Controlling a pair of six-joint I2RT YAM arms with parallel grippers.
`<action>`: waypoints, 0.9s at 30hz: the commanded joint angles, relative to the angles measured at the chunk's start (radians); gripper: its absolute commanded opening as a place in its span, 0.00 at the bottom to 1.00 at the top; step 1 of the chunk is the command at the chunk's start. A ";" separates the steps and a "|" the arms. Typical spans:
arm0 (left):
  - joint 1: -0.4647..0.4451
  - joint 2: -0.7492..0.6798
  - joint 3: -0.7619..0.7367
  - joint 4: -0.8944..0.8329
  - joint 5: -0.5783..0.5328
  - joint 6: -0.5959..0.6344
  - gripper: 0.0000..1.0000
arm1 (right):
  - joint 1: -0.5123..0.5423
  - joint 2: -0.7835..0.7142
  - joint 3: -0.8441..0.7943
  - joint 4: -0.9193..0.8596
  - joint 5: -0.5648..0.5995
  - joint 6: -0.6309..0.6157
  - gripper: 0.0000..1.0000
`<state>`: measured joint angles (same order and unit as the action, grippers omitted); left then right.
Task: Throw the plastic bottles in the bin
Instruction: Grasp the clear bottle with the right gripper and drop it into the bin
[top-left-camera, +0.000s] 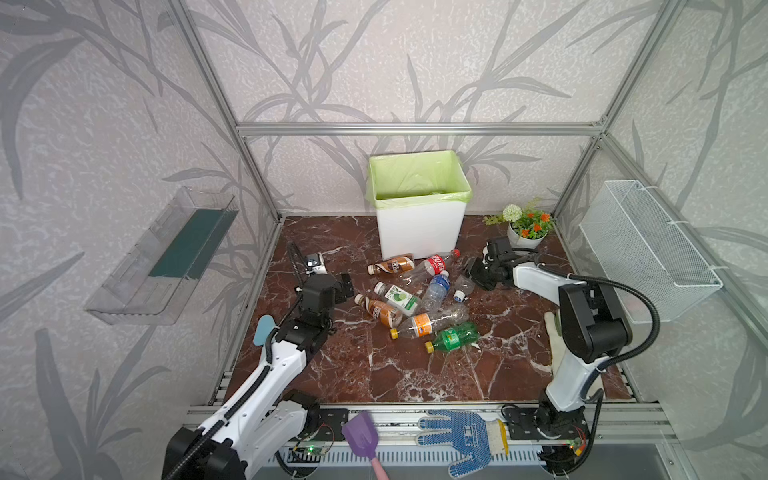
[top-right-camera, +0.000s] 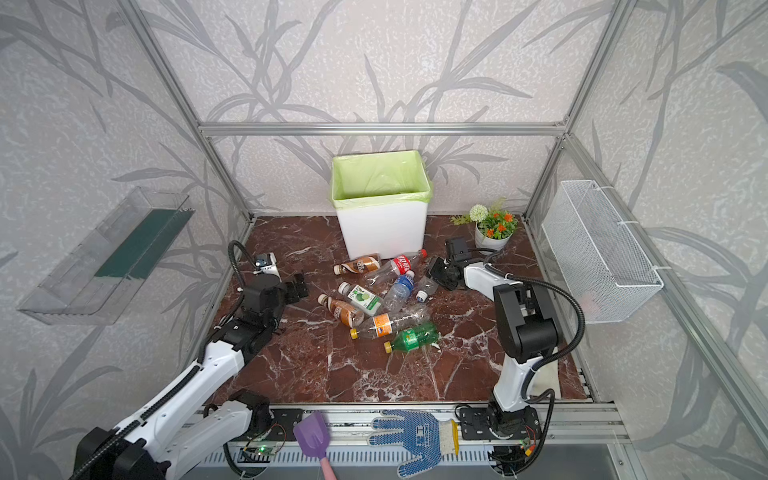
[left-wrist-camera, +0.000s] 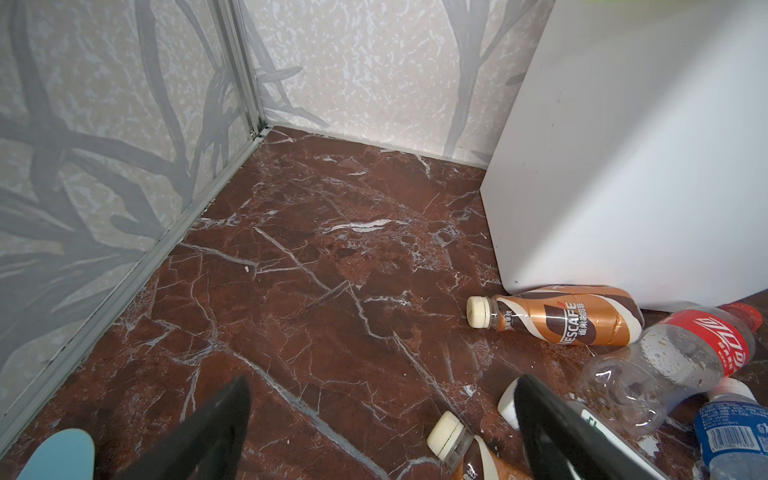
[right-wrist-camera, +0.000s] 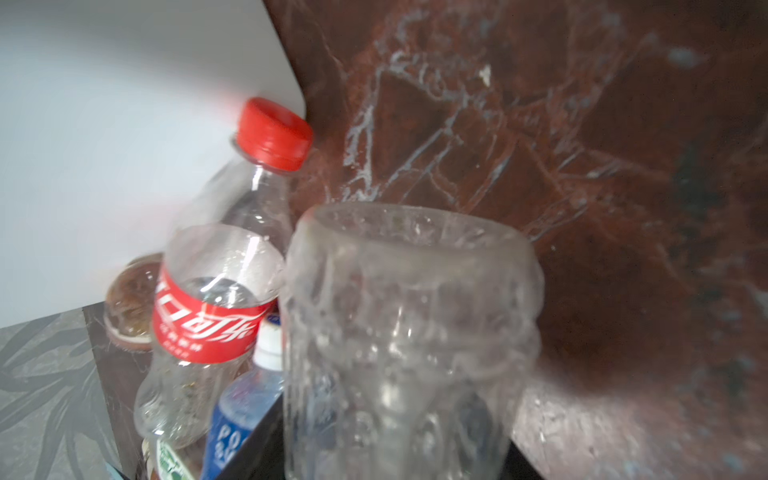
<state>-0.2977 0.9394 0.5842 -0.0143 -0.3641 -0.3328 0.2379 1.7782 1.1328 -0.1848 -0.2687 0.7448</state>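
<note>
the job looks far from finished. eight or so plastic bottles (top-left-camera: 415, 299) lie on their sides in a loose pile on the marbled bench (top-left-camera: 374, 365), just in front of the bin (top-left-camera: 419, 228), which stands at the back against the wall. two of them, a brown coffee bottle (top-left-camera: 390, 265) and a red-label bottle (top-left-camera: 434, 262), lie right at the bin's foot. from these angles the liner hides nearly all of the bin's inside, so what has gone in cannot be told.

the right tool (top-left-camera: 473, 272) is low at the pile's right edge. in the right wrist view, its jaws sit against both sides of a crumpled clear bottle (right-wrist-camera: 411, 332), gripping it near the base. in both top views that bottle's white cap lies on the bench, so it is not lifted yet.

the left tool (left-wrist-camera: 380, 390) hangs wide open and empty beside the pile's left edge. every bottle in view seems left to go.
</note>
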 joint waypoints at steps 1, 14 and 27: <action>0.013 0.021 -0.015 -0.004 -0.004 -0.047 0.99 | 0.001 -0.169 0.127 -0.019 0.033 -0.132 0.46; 0.068 0.170 0.014 -0.017 0.086 -0.163 0.99 | 0.000 -0.454 0.483 0.319 0.276 -0.427 0.42; 0.069 0.179 0.039 -0.060 0.155 -0.202 0.99 | 0.103 0.300 1.361 -0.178 0.052 -0.336 0.81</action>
<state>-0.2344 1.1183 0.5880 -0.0418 -0.2214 -0.5022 0.3294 2.0670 2.3524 -0.1398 -0.1658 0.4210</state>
